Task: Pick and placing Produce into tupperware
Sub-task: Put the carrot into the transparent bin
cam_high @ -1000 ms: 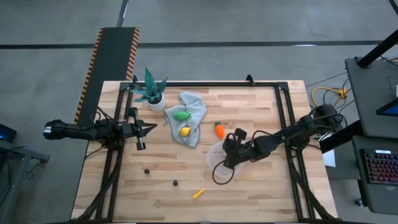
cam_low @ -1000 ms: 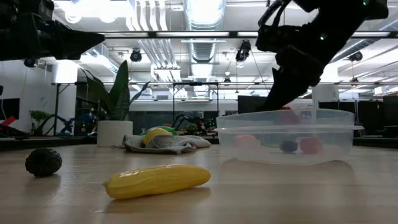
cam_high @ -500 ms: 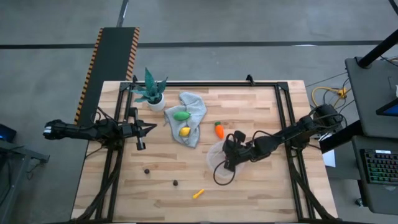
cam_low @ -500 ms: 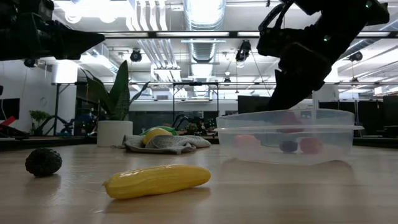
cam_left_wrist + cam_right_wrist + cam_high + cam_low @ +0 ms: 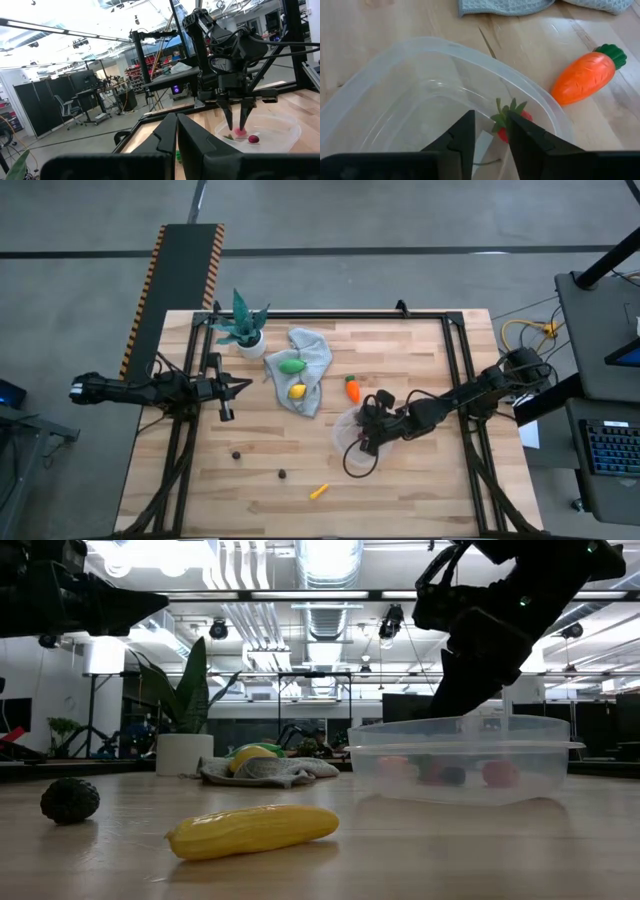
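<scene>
While the right gripper point(image 5: 366, 442) hangs over the tupperware point(image 5: 352, 430) just right of centre in the high view, its two fingers point(image 5: 465, 135) stand slightly apart, and nothing is clamped between them. Seen in the right wrist view, a red strawberry point(image 5: 512, 120) with a green leafy cap lies inside the container directly below those fingers. The tupperware is a round, clear, shallow plastic bowl with a thick rim; its wall is see-through, and the low view shows several small reddish and dark pieces point(image 5: 452, 774) resting on its floor.

Remaining produce lies outside the container:
- An orange carrot point(image 5: 352, 388) with a green top lies just above the tupperware in the high view, close to its rim.
- A green piece point(image 5: 291, 366) and a yellow lemon point(image 5: 296, 391) rest on the grey cloth point(image 5: 310, 360), upper centre.
- A yellow-orange sliver point(image 5: 318, 491) lies at lower centre.
- Two dark berries point(image 5: 236, 453) sit at lower left of centre, apart from each other.

A potted plant point(image 5: 243, 327) stands at the upper left of the table point(image 5: 420, 345). The left gripper point(image 5: 228, 389) waits at the left table edge, fingers pressed together.
</scene>
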You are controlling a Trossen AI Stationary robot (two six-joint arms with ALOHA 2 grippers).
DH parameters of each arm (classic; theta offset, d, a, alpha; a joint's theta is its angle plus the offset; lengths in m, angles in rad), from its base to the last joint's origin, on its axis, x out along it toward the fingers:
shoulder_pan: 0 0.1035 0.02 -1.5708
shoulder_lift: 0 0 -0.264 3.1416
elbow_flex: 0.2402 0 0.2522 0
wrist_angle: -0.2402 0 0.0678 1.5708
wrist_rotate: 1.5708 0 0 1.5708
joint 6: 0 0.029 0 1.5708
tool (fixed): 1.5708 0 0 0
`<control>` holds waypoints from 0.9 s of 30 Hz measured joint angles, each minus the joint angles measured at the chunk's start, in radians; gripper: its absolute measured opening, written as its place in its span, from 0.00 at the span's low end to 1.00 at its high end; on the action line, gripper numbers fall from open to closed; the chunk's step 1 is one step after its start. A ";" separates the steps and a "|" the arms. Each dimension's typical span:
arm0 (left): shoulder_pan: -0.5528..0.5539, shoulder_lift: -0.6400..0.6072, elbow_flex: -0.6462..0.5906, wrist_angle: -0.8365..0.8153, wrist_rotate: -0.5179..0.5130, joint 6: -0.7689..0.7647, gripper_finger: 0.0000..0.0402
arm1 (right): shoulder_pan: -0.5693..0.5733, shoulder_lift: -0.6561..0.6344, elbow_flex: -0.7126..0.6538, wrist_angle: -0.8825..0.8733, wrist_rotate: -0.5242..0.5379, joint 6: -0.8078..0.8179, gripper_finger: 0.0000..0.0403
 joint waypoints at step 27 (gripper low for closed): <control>0.000 0.000 0.000 0.000 0.000 0.000 0.00 | -0.101 -0.002 0.378 -0.324 0.072 -0.042 0.70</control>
